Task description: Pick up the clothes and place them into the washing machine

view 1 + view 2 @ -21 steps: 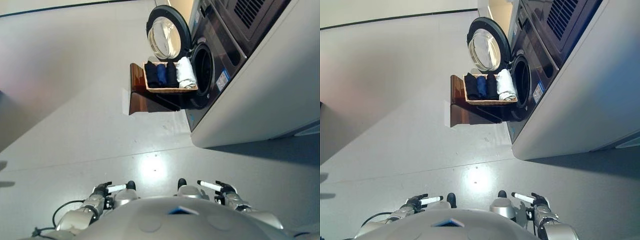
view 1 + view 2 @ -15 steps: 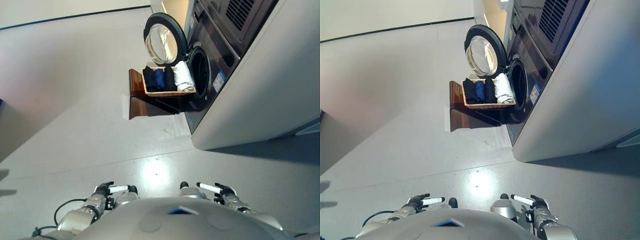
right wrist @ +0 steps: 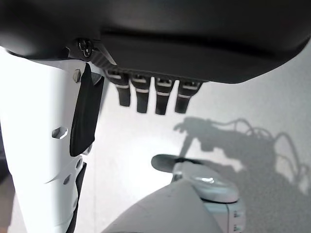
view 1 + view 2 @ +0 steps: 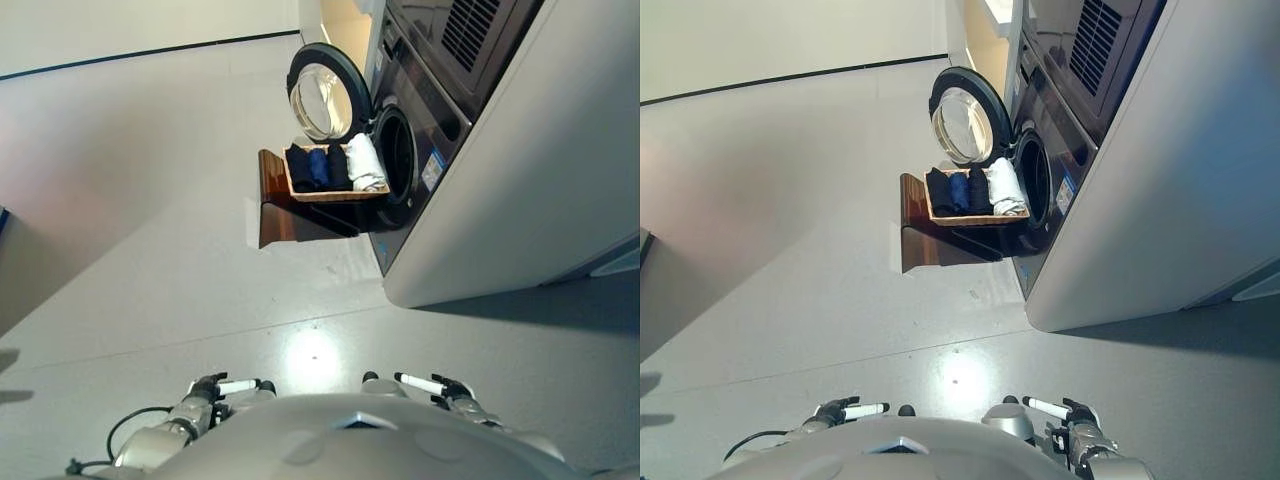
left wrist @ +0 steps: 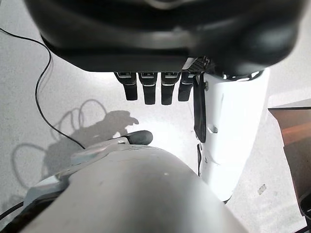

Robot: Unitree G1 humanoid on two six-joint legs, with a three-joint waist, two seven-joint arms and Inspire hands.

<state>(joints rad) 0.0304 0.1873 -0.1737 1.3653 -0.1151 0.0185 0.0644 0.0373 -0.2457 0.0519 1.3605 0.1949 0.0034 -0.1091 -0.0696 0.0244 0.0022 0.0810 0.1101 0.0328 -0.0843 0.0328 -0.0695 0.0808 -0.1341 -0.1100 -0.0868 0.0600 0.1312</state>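
Left eye view looks down a grey floor [image 4: 150, 250] toward a dark washing machine [image 4: 430, 130] that stands at the far right, its round door [image 4: 325, 92] swung wide open to the left of the drum opening [image 4: 397, 155]. Right in front of that opening, a shallow wicker basket [image 4: 335, 194] sits on a brown wooden stand [image 4: 285, 205]. The clothes [image 4: 335, 165] lie in the basket as a row of rolled pieces: dark ones and a blue one on the side away from the machine, and a white one [image 4: 364, 162] at the edge nearest the drum. Both hands are low and close to the robot, well apart from the basket. The left hand [image 5: 155, 87] shows in its wrist view with fingers [image 5: 148, 87] hanging straight and relaxed and its white-covered thumb [image 5: 233, 131] standing out beside them, holding nothing. The right hand [image 3: 150, 94] looks the same in its own wrist view, fingers [image 3: 163, 94] extended loosely, white thumb [image 3: 48, 145] to the side, empty over bare floor.
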